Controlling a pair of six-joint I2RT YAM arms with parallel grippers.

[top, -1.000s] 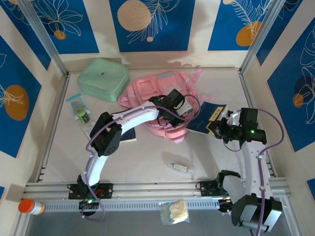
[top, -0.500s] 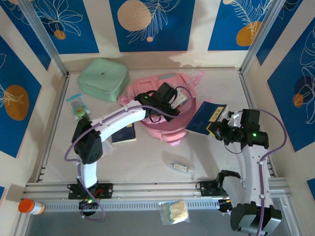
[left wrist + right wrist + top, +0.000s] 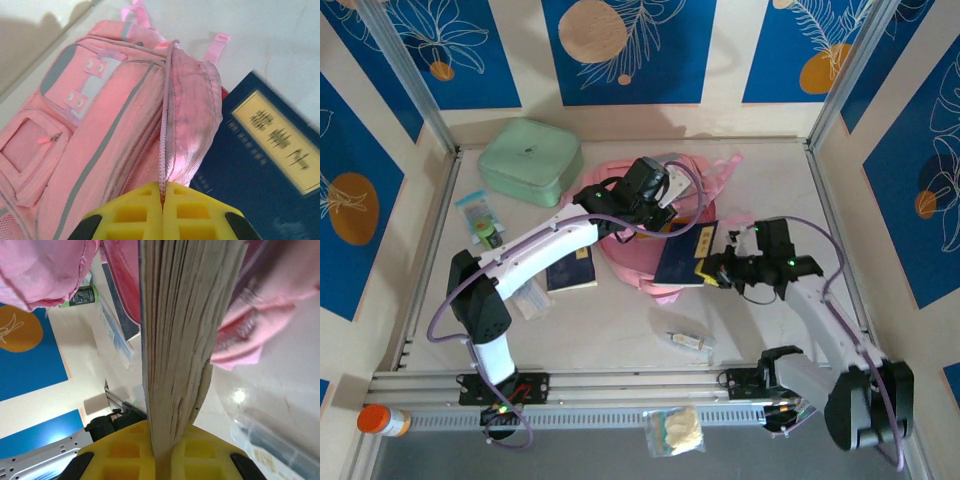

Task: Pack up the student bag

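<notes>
The right hand (image 3: 162, 450), pinching a dark-blue rectangular book (image 3: 682, 258), has brought it to the mouth of the large pink fabric student bag (image 3: 100, 125). The left hand (image 3: 162, 192) has pinched the bag's zip edge up, so insertion seems next.

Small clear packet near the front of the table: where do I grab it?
Take the clear packet across its narrow middle, coming straight down from above. It lies flat on the table, long and slim, roughly left to right, with bare tabletop on either side.
</notes>
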